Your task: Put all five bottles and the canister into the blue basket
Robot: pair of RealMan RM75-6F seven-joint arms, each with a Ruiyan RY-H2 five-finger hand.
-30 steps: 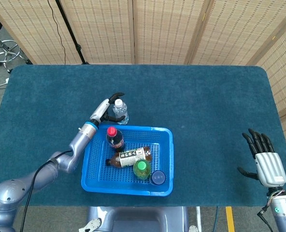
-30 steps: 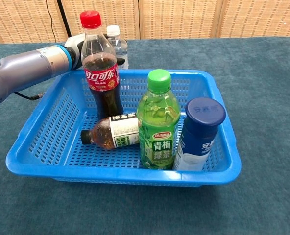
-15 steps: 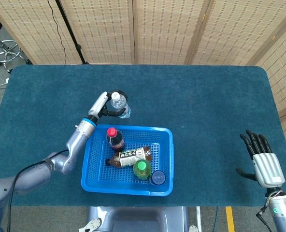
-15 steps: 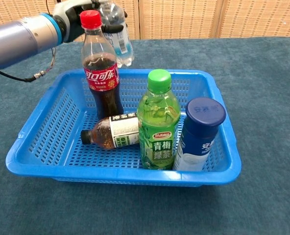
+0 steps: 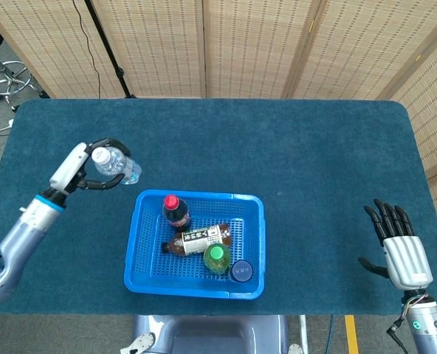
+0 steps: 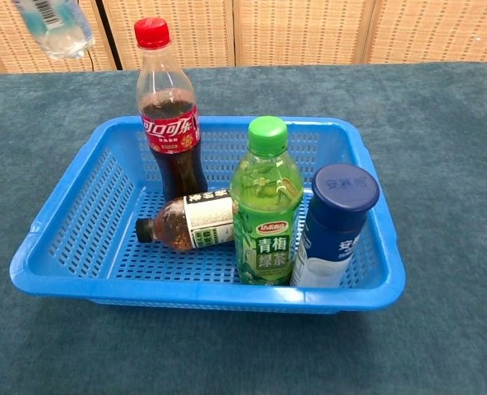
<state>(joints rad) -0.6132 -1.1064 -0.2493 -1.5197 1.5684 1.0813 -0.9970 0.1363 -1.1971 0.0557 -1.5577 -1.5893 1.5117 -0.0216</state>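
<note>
Clear water bottle (image 5: 115, 165), white-capped, tilted in the left hand (image 5: 85, 167).

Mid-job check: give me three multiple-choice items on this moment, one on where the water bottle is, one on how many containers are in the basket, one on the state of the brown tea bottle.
1. Where is the clear water bottle?
A. Standing in the blue basket
B. Held by the left hand, to the left of the basket
C. Lying on the table by the right hand

2. How many containers are inside the blue basket?
A. Two
B. Six
C. Four

3. How does the brown tea bottle sit?
A. Lying on its side
B. Upright
C. Upside down

Answers:
1 B: the left hand grips it, left of the basket in the head view.
2 C: cola bottle, tea bottle, green bottle and blue-lidded canister.
3 A: it lies flat on the basket floor between the upright ones.
</note>
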